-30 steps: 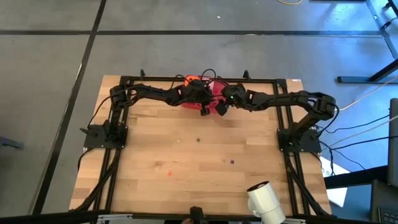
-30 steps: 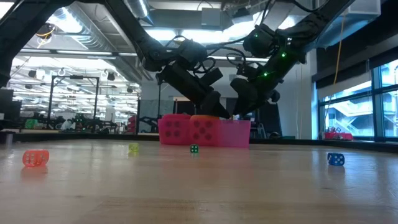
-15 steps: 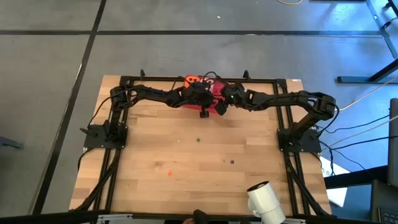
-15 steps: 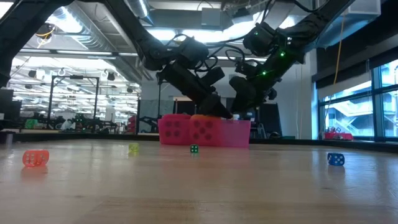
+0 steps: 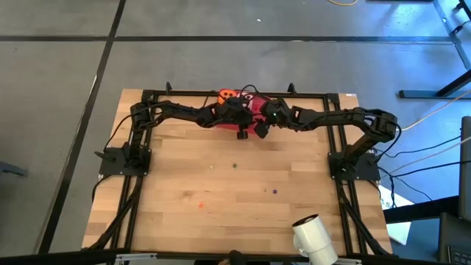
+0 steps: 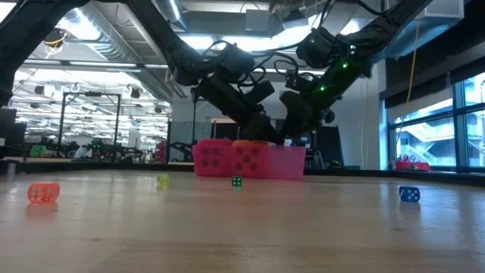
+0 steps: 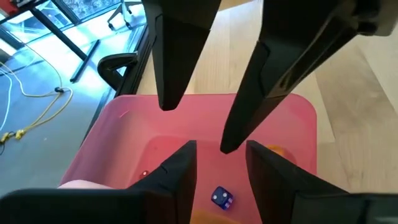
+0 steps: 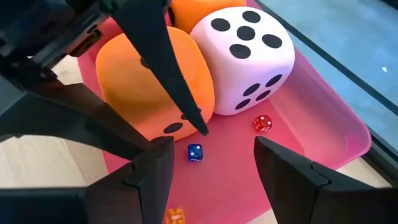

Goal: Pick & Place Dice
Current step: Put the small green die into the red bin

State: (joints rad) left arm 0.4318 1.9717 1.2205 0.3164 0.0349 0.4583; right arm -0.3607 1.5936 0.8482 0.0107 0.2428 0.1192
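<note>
A pink tray [image 8: 323, 118] sits at the table's far middle. In it stand an orange die [image 8: 149, 81], a pale pink die [image 8: 245, 50] and a second orange die [image 8: 193, 12], each on the tray floor. A small blue die [image 7: 222, 198], a small red one [image 8: 262, 123] and a small orange one [image 8: 174, 214] also lie there. My left gripper [image 7: 221, 171] is open over the tray, its fingertips just above the small blue die. My right gripper [image 8: 211, 174] faces it from the tray's right side, open, with nothing between its fingers. In the low view a red pip-marked face [image 6: 248, 159] shows at the tray.
Small dice lie loose on the wood: orange [image 6: 43, 192], yellow-green [image 6: 163, 180], green [image 6: 236, 181] and blue [image 6: 408, 193]. A white camera housing [image 5: 313, 235] stands at the near right edge. Black frame rails [image 5: 132, 199] run along both sides.
My left gripper has rolled a little about its own pointing line while staying over the tray, and more of the far orange die now shows beside it in the high view. Both arms have otherwise kept their places.
</note>
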